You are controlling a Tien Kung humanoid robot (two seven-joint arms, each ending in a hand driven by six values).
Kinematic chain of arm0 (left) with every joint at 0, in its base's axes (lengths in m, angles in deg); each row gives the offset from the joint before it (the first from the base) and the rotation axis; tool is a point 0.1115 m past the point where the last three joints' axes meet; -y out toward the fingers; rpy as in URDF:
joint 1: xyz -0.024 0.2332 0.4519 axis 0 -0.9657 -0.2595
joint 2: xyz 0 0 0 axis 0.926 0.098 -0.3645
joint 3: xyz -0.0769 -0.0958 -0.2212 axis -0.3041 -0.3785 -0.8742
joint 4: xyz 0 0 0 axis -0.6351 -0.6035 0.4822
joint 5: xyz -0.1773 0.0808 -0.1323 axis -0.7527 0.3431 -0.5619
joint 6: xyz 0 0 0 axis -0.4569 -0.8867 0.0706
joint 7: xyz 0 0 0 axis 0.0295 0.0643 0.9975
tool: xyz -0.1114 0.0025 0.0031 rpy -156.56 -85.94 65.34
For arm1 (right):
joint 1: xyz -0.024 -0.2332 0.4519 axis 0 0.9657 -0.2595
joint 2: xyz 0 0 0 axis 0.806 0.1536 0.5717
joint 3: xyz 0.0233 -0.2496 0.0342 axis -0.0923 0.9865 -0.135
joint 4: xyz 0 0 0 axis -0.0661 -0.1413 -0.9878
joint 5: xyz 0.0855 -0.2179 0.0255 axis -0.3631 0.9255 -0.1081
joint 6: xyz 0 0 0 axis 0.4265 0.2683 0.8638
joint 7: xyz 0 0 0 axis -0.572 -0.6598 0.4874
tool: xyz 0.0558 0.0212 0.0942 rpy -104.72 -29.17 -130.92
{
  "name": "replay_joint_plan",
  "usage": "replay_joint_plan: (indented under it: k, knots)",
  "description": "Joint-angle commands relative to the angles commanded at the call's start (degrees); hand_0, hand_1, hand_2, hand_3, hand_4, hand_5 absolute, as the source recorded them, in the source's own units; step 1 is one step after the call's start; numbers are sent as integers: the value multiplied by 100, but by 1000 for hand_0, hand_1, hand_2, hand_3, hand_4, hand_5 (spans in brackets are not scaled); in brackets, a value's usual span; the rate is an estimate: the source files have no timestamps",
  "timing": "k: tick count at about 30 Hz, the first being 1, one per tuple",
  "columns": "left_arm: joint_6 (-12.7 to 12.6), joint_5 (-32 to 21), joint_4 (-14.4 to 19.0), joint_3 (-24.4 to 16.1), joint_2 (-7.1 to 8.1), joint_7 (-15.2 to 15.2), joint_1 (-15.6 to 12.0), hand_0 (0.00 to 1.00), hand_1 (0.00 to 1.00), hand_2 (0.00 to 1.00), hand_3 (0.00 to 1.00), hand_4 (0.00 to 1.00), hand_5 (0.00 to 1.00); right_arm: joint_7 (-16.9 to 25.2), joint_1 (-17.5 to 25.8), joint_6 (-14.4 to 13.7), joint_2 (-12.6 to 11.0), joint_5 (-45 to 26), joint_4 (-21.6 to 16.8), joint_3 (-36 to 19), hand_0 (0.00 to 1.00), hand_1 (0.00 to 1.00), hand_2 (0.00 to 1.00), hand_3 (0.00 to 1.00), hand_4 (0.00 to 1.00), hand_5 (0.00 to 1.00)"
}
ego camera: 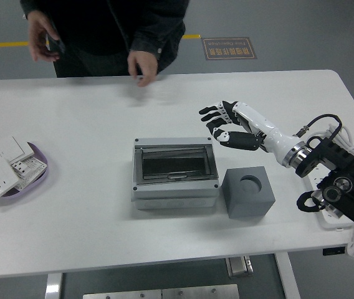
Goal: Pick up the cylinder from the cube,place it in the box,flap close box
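Head view
Box point(174, 173): grey, at the table's point(90, 124) middle, clear flap lying flat over a dark inside.
Cube point(248, 192): dark grey, just right of the box, round socket on top.
Cylinder: cannot be seen.
Right hand point(225, 124): fingers spread, holding nothing, above the table beyond the box's far right corner.
Person point(102, 25): at the far edge, hands off the table.

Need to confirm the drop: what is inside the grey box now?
The grey box has its dark see-through flap closed; nothing recognisable shows through. The grey cube's round recess is empty.
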Motion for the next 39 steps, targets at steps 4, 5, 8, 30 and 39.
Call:
replay_joint_plan:
  k: [4,5,8,30,39]
  knots:
    - [0,-40,0,32,30,12,1,627,653,583,663,716,383,242,645,-176,570,399,-134,-963,673,651,687,705,499,234]
    - [0,-46,0,36,31,15,2,627,653,583,663,716,383,302,767,-218,683,428,-145,-1169,673,651,687,705,499,234]
    - [-5,-82,0,53,31,16,24,627,653,583,663,716,383,560,1120,-403,1008,364,-98,-1822,673,651,687,705,499,234]
    - [39,-1014,0,765,-16,-376,-71,627,653,583,662,715,381,1283,2182,-433,1536,-657,400,-4571,637,646,673,693,546,219]
    - [14,-1015,0,674,-47,-322,-73,627,654,583,661,715,380,1340,2206,-453,1556,-720,457,-4802,658,641,652,664,680,169]
